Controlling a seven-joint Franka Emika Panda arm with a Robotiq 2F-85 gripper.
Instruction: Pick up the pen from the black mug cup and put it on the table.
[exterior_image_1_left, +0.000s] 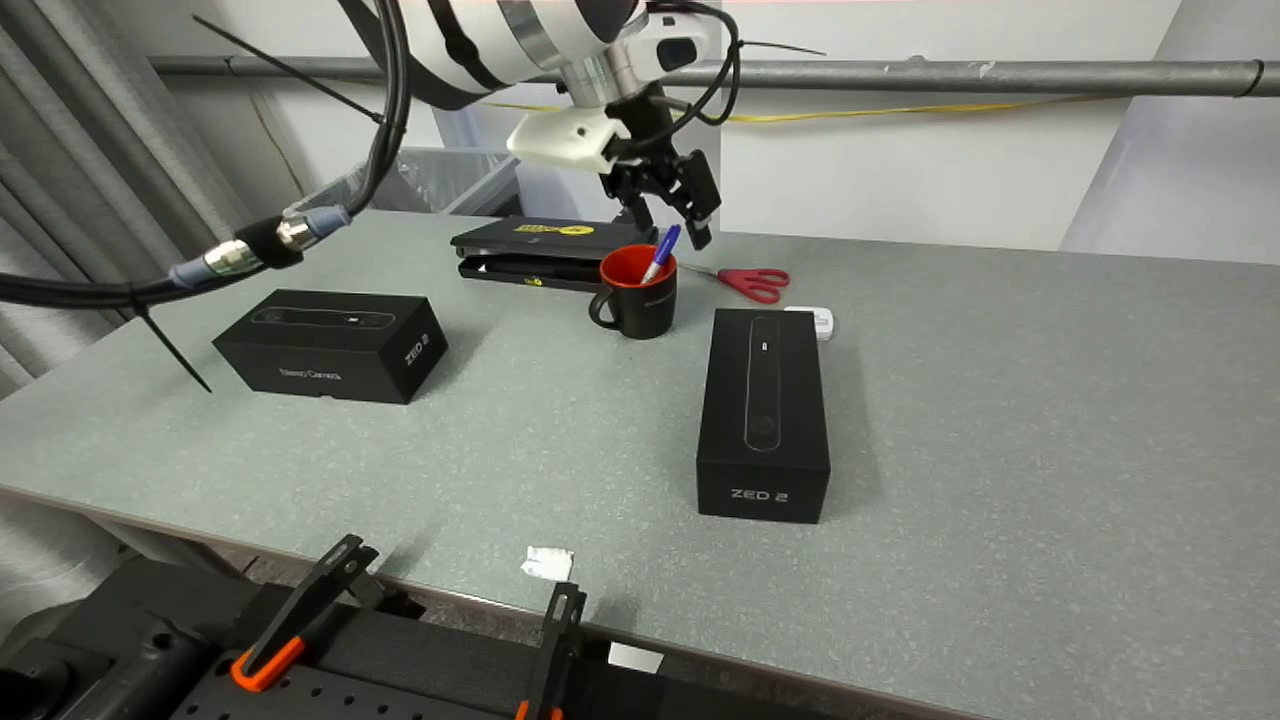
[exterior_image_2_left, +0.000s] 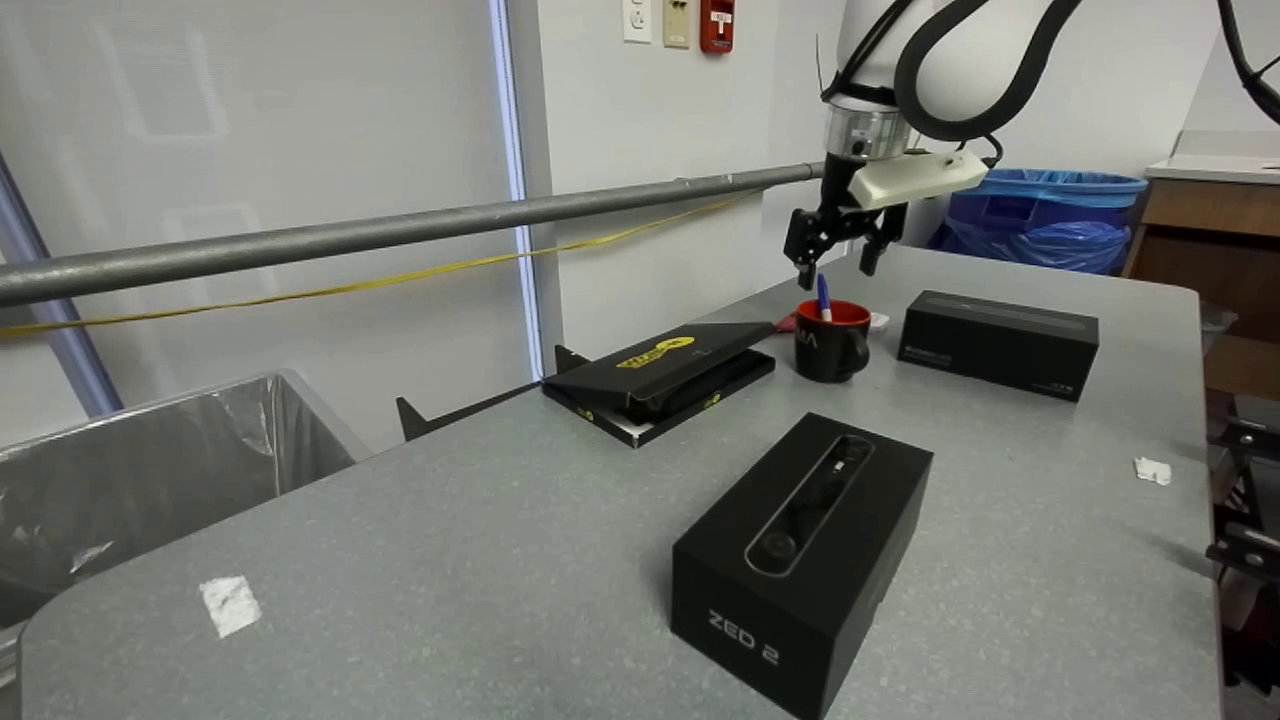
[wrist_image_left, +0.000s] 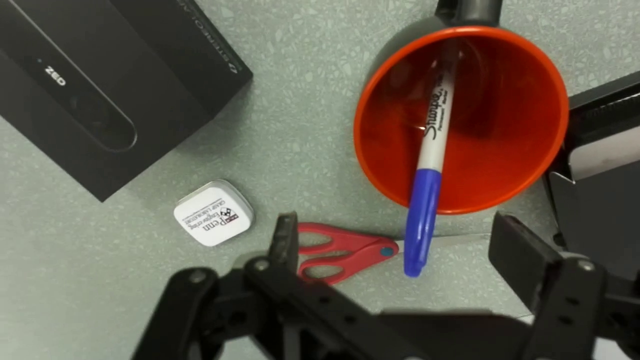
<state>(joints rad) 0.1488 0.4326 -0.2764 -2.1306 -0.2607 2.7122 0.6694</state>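
Observation:
The pen (wrist_image_left: 425, 215), white with a blue cap, leans in the black mug cup (exterior_image_1_left: 643, 308), cap end up and sticking out over the rim. The pen also shows in both exterior views (exterior_image_1_left: 660, 255) (exterior_image_2_left: 823, 300). The mug, red inside (wrist_image_left: 505, 165), stands upright on the grey table (exterior_image_1_left: 1050, 420); its handle shows in an exterior view (exterior_image_2_left: 856, 352). My gripper (wrist_image_left: 395, 230) is open and empty just above the mug. In the wrist view the blue cap lies between its fingers, apart from both. The gripper also shows in both exterior views (exterior_image_1_left: 672, 228) (exterior_image_2_left: 838, 273).
Red scissors (wrist_image_left: 345, 252) and a small white tin (wrist_image_left: 214, 214) lie by the mug. A black box (exterior_image_1_left: 765, 400) stands near the tin, another (exterior_image_1_left: 330, 345) farther off. A flat black case (exterior_image_2_left: 660, 370) with its lid ajar is beside the mug. A pipe (exterior_image_1_left: 950, 77) runs behind the table.

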